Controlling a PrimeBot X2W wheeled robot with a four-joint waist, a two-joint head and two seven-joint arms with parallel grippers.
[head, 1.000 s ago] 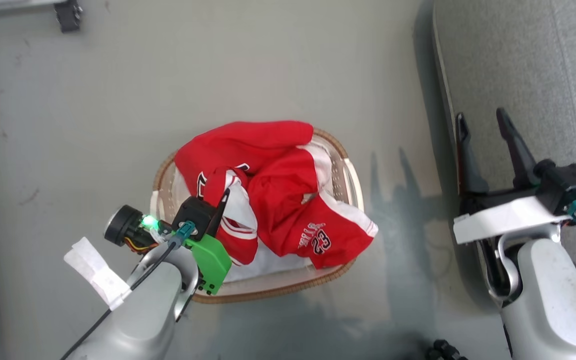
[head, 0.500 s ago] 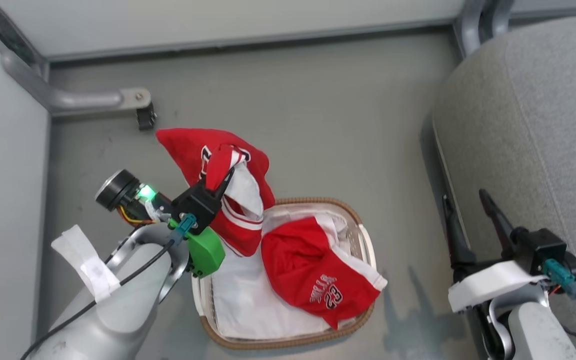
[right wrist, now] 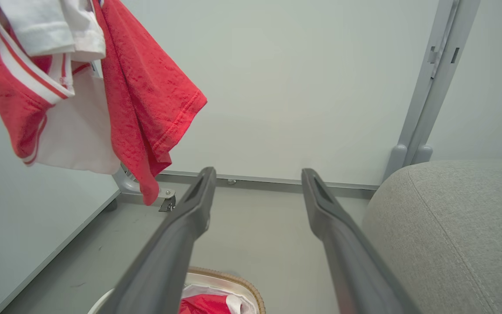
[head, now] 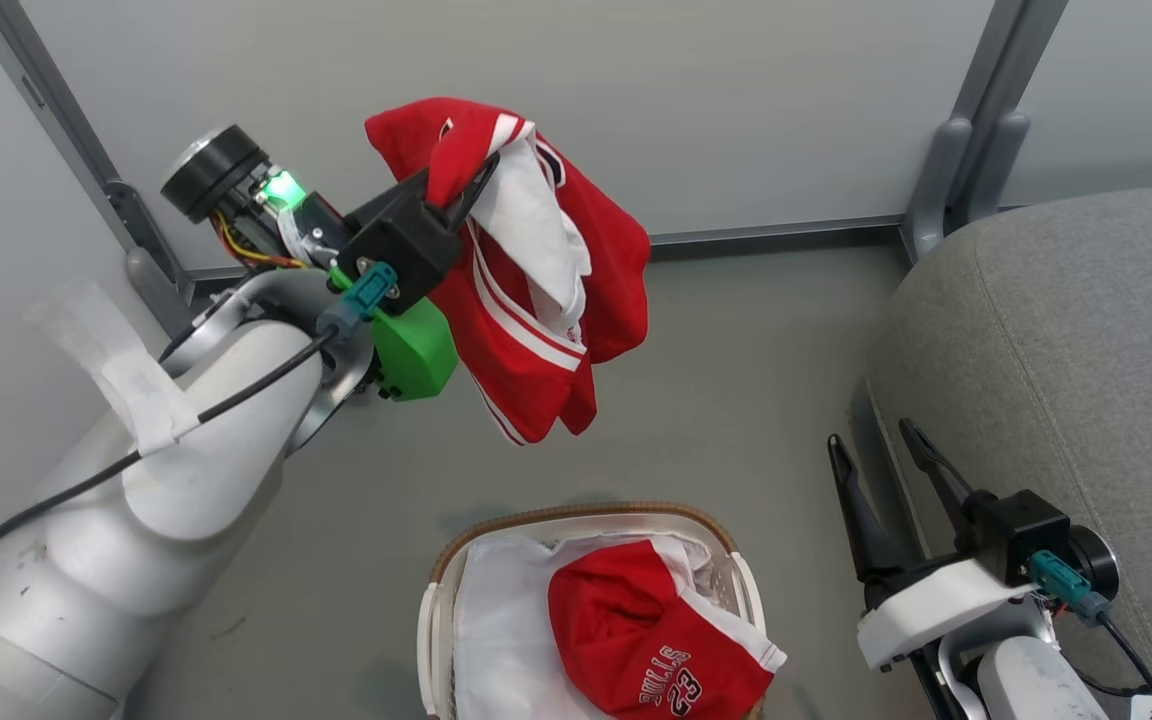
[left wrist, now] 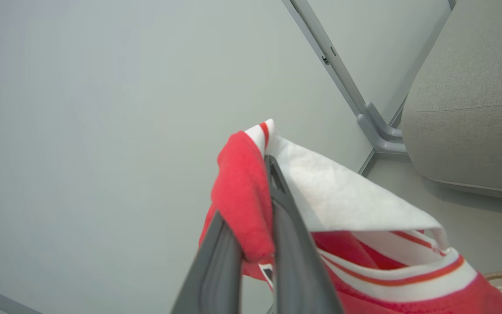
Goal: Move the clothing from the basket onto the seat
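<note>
Currently the left gripper is pinching just a bunched fold of the jersey, which is dangling beneath it, well apart from the seat; a sideways swing could be shaking it loose. The right gripper is hovering spread, with the shorts lying in the basket below.

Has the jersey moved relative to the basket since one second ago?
Yes. The jersey lay in the basket; now it hangs from the left gripper, lifted clear above the rim.
</note>
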